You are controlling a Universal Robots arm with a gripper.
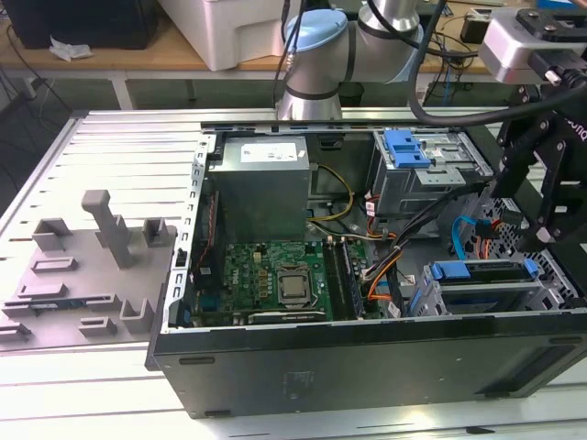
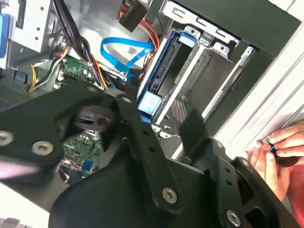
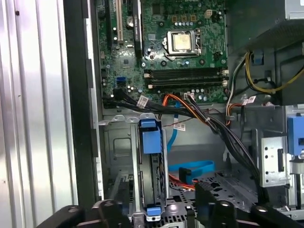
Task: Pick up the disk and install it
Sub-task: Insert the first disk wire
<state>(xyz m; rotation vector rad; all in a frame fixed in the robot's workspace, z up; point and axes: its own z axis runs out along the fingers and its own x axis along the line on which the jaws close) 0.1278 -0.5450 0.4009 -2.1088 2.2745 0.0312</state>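
The disk (image 1: 481, 272) stands on edge in the lower drive bay of the open computer case (image 1: 367, 367), at the exterior view's right. Its blue carrier tabs show at both ends. In both wrist views the disk (image 3: 154, 175) (image 2: 161, 66) sits in the slot between grey metal walls. My gripper (image 1: 546, 229) hangs just above the disk's right end. In the first wrist view my gripper (image 3: 161, 209) is open, its black fingers (image 3: 211, 199) wide apart on either side of the disk's end, and I see no grip on it.
A grey power supply (image 1: 261, 183), the motherboard (image 1: 275, 270) and a blue-handled drive cage (image 1: 408, 151) fill the case. Loose cables, one blue (image 2: 124, 47), run beside the bay. Grey fixtures (image 1: 101, 247) stand at the exterior view's left. A person's hand (image 2: 280, 152) is outside the case wall.
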